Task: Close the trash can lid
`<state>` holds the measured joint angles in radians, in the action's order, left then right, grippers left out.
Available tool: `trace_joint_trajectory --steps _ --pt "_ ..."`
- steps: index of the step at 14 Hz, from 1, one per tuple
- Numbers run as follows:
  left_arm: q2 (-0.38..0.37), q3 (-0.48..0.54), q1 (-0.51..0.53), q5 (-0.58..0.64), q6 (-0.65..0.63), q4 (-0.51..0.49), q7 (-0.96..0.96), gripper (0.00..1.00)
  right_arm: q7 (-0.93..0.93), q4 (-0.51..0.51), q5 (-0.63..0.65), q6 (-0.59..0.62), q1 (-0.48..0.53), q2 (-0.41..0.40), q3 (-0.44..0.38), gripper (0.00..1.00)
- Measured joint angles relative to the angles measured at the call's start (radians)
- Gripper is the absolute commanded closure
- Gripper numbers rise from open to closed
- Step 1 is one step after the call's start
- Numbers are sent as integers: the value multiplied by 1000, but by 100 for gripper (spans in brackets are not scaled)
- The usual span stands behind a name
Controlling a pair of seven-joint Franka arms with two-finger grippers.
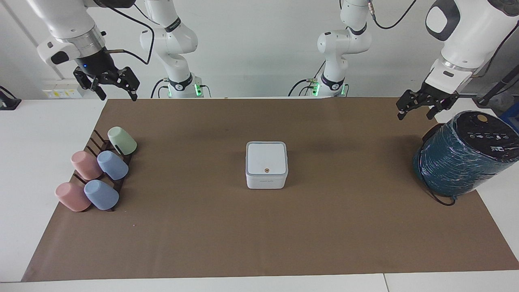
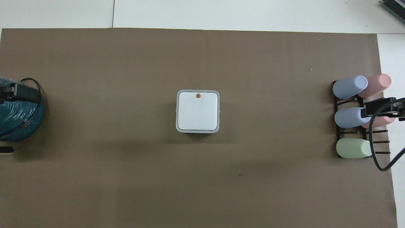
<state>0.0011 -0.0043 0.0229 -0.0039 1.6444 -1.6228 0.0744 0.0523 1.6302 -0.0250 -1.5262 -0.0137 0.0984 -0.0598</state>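
Observation:
The small white trash can stands in the middle of the brown mat. Its white lid with grey rim lies flat on top, the orange-red dot on the edge farthest from the robots. The overhead view shows the lid square on the can, with no gap. My left gripper hangs open and empty in the air beside the teal-wrapped cylinder at the left arm's end. My right gripper hangs open and empty above the cup rack at the right arm's end. Neither touches the can.
A large teal-wrapped cylinder with a black cable sits at the left arm's end of the mat. A dark rack with several pink, blue and green cups lies at the right arm's end. The brown mat covers most of the table.

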Motion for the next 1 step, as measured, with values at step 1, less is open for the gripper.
trace_joint_trajectory --steps 1 --pt "0 0 0 0 0 -1 -2 0 0 0 0 0 0 0 0 0"
